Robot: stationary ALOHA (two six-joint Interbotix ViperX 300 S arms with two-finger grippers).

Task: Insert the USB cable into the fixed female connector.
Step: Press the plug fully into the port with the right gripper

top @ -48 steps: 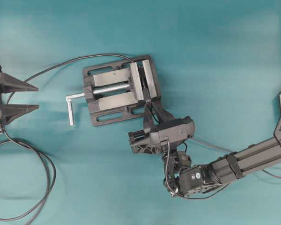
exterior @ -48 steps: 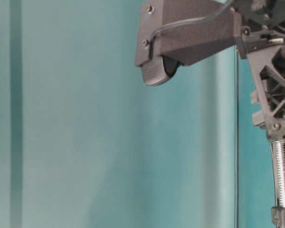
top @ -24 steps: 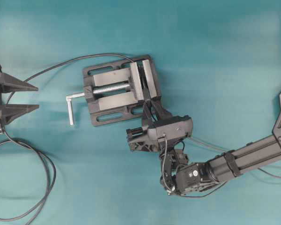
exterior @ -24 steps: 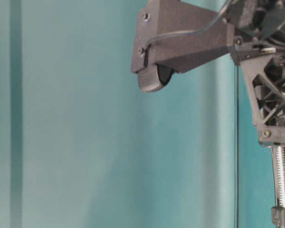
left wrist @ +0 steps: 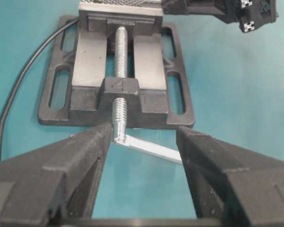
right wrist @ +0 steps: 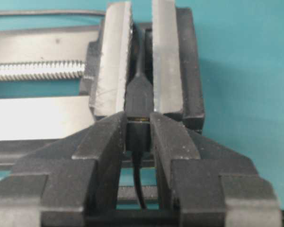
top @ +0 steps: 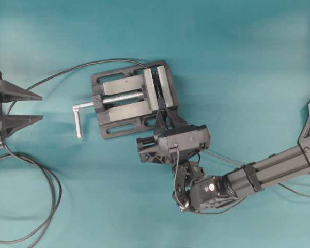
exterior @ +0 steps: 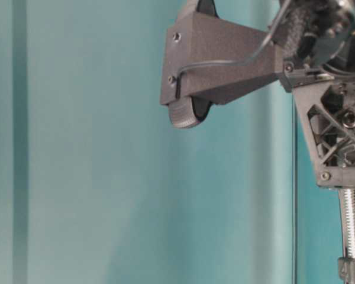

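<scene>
In the right wrist view my right gripper [right wrist: 138, 122] is shut on the dark plug of the USB cable [right wrist: 138, 137]. Its thin cable trails back between the fingers. The plug's front end touches the fixed female connector [right wrist: 141, 92], a small dark piece clamped upright between the jaws of the vise [right wrist: 114, 61]. A thin metallic line shows at the joint. From overhead, the right gripper [top: 162, 115] sits at the vise's near right corner. My left gripper [top: 37, 107] stays open and empty at the far left, pointing at the vise.
The dark grey vise [top: 125, 99] has a silver crank handle [top: 78, 120] sticking out toward the left gripper [left wrist: 144, 135]. A thin cable [top: 67, 72] curves from the vise to the left edge. A thicker black looped cable [top: 52, 196] lies at the bottom left.
My right gripper has moved up and left toward the vise, carrying the plug up against the clamped connector. The left gripper has not moved.
</scene>
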